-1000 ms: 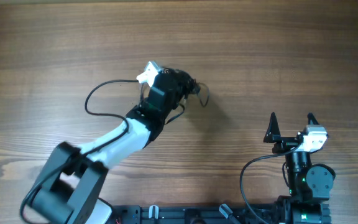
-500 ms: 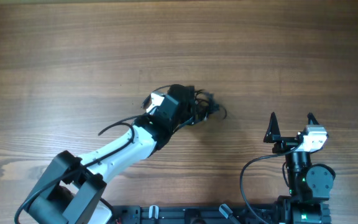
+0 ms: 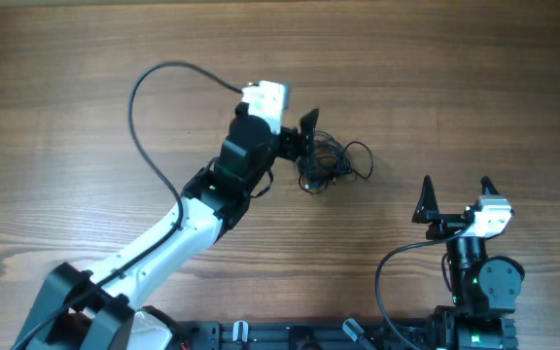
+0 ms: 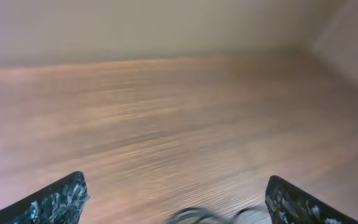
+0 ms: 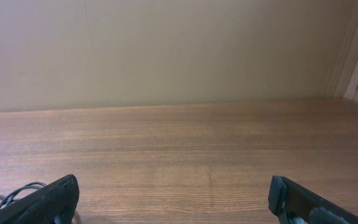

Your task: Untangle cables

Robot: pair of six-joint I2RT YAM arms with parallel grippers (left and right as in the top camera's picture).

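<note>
Centre of the overhead frame, slightly right: the cables (image 3: 327, 163) lie on the wooden surface (image 3: 474, 68) as one small knotted bundle, with a few loose loops spilling toward the right. Strand count and plug ends are too fine for me to make out.

Left pincer (image 3: 307, 141) sits right at the bundle's left edge, reaching in from the lower left of the frame. From above I cannot tell whether a finger touches the wires. My left wrist view settles the grip: both fingers (image 4: 55, 202) stand at the far bottom corners, spread wide, with bare wood between them. Nothing is held. A blurred dark loop of the cables (image 4: 194, 214) shows at the bottom edge of that view, between the fingers and apart from both.

Left arm's own thick black lead (image 3: 139, 97) arcs through the upper left of the overhead frame, apart from the bundle.

Right pincer (image 3: 456, 190) is in the lower right, well apart from the bundle, tips pointing up the frame. Its jaws are fully spread and empty; in the right wrist view (image 5: 174, 186) only wood lies between the two fingers.
</note>
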